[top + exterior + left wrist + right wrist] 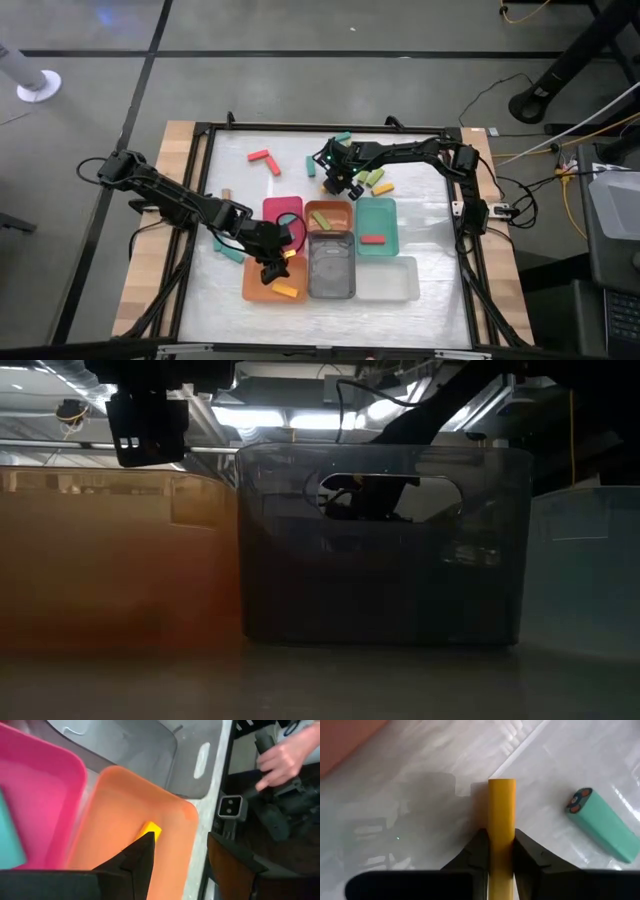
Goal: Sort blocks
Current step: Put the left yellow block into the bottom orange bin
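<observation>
The white table (250, 210) carried a cluster of trays at its middle so that each colour of block had its own destination: a pink tray (283, 212), an orange tray (258, 288), a brown tray (328, 215), a teal tray (376, 222), a grey bin (331, 270) and a clear tray (388, 280). Unsorted blocks (265, 159) lay scattered on the far half of the table, which was why my right arm reached out there while my left arm worked over the trays. My left gripper (272, 266) hung above the orange tray with its fingers apart and nothing between them; a yellow block (150, 830) lay in that tray just beyond my fingertip, which I judged to be the correct tray for it. My right gripper (501, 851) was down on the table near the brown tray, its fingers drawn narrow against both sides of a yellow-orange block (501, 815), gripping it at one end so the rest projected forward. A teal block (600, 824) lay nearby, untouched.
</observation>
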